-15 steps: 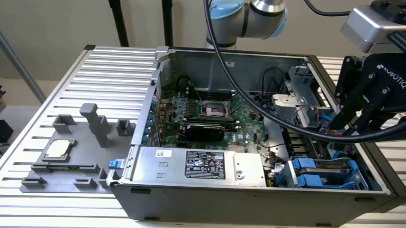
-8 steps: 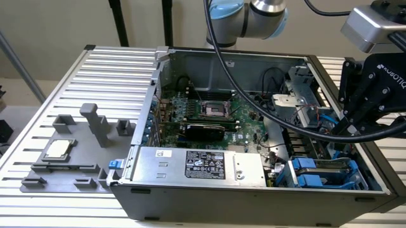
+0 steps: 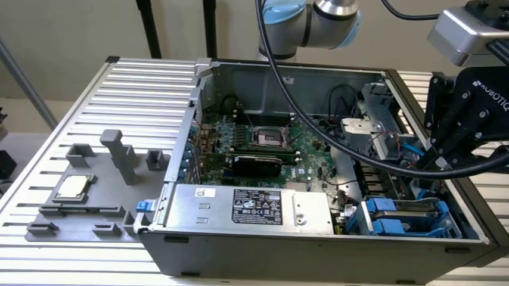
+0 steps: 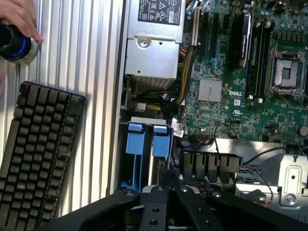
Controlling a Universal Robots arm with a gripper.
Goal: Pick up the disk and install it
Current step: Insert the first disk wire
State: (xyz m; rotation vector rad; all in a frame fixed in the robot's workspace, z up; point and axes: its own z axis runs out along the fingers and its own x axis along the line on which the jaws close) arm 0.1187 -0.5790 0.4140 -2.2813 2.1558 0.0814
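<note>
Blue plastic marks the place: the disk (image 3: 385,205), clipped in its blue frame, sits in the drive bay at the corner of the computer case (image 3: 318,257). It is just below and ahead of the gripper (image 3: 435,162), and a second blue frame lies right beside it. The gripper's jaws are closed together, and I cannot tell whether they pinch anything. In my judgement the picking is done and the work stands at the installing step, with the disk in its slot but perhaps not fully seated. Any move here calls for a straight line along the bay, with no drift to the side. Room is narrow. The case wall stands close on one side of the gripper, and the thick black cables (image 3: 374,162) run close on the other. The power supply (image 3: 247,205) lies farther off, beyond the bay. The only open room seems to be upward, out of the case.
</note>
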